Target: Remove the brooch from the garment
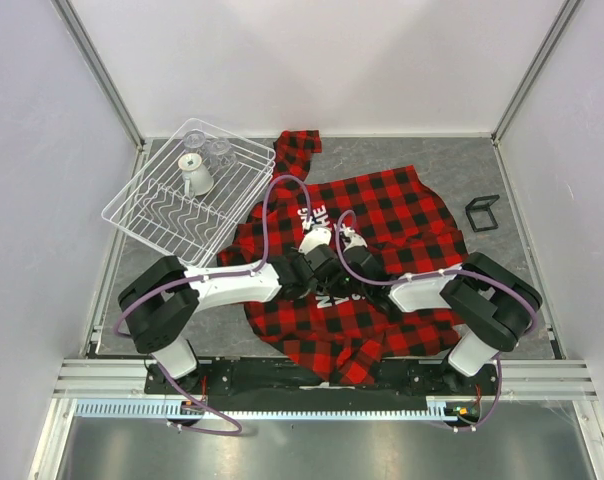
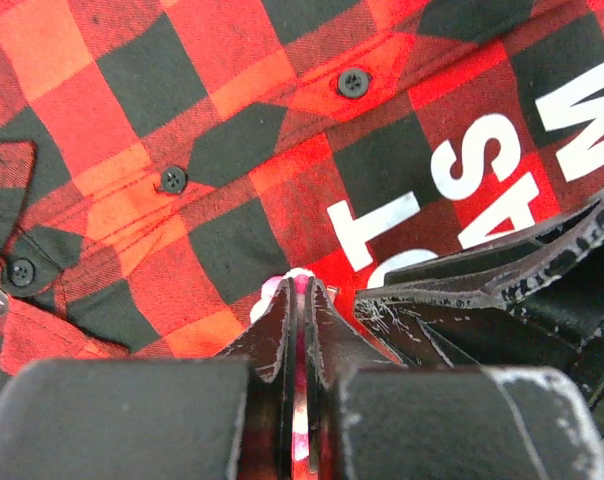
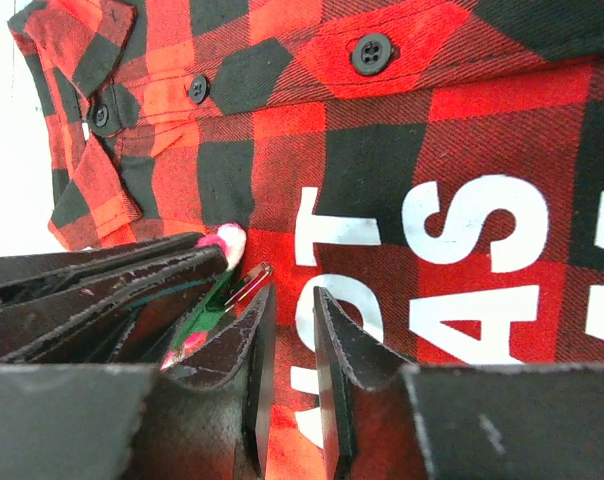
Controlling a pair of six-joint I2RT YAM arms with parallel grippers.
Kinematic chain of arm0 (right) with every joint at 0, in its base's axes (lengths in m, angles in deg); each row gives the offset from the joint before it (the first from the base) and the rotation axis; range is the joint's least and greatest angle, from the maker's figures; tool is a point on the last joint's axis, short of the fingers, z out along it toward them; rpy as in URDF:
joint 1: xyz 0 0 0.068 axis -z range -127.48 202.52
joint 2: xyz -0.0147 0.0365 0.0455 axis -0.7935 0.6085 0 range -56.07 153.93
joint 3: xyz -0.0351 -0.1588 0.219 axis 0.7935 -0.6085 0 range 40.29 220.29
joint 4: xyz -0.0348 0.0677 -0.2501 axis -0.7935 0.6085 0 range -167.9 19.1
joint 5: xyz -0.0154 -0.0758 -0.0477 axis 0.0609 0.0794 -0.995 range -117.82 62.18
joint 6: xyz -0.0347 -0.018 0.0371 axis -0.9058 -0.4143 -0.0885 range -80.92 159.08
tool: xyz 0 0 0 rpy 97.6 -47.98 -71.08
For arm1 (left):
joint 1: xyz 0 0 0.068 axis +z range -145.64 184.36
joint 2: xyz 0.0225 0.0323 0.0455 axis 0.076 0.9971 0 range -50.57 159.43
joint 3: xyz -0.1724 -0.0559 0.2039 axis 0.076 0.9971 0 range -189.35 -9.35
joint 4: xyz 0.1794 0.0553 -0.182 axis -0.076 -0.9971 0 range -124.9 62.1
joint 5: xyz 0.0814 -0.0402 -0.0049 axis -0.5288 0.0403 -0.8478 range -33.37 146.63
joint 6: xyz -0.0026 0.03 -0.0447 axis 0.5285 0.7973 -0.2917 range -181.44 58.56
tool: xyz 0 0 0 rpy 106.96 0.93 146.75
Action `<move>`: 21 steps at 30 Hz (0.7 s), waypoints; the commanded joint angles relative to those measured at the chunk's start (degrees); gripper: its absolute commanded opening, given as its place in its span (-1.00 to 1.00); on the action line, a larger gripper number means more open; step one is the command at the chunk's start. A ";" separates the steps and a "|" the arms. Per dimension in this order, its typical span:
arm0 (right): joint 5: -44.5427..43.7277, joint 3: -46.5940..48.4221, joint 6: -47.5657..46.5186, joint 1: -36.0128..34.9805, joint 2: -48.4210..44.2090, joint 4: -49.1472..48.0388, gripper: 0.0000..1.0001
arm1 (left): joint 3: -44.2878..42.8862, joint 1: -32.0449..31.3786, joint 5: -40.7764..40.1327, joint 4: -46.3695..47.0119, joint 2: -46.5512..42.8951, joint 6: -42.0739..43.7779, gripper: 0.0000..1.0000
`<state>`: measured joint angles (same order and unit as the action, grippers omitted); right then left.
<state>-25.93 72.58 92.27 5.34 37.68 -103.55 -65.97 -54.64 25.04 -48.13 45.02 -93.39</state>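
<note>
Left tool [image 2: 300,285] is fully closed on the brooch [image 3: 225,243], whose pink petals show at its fingertips, against the garment [image 1: 392,205] beside the white lettering [image 3: 462,225]. Right tool [image 3: 294,298] stands narrowly parted immediately alongside, tips at the cloth, holding nothing discernible. The garment lies spread on the worktop [image 1: 502,180].

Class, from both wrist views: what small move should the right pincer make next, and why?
Probably close the right pincer on the plaid shirt beside the brooch, to hold the cloth down: the left pincer is shut on the brooch, while the right's jaws stand apart over the fabric.
</note>
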 commanded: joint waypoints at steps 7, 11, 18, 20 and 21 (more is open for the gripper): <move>-1.63 -1.44 -1.24 -1.07 -2.96 0.76 -0.41 | 2.48 -0.06 5.93 -0.42 -4.36 -2.07 -0.50; -5.40 -1.71 -2.91 -1.07 -6.30 4.37 -0.40 | 2.13 -0.06 5.93 -1.48 -4.98 0.90 -0.11; -6.99 -2.06 -4.14 -1.07 -10.00 7.19 -0.40 | -5.86 -0.06 2.86 -8.42 3.27 4.43 -0.06; -6.90 -2.15 -4.15 -0.99 -10.08 7.19 -0.40 | -7.53 -0.15 2.68 -9.91 4.86 5.14 -0.06; -6.64 -2.23 -4.06 -0.99 -10.00 6.84 -0.40 | -7.89 -0.06 2.59 -10.27 5.39 5.40 -0.07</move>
<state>-31.06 71.03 89.23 4.64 28.70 -97.06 -70.13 -54.62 30.13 -55.19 47.57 -91.16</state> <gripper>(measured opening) 0.299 0.469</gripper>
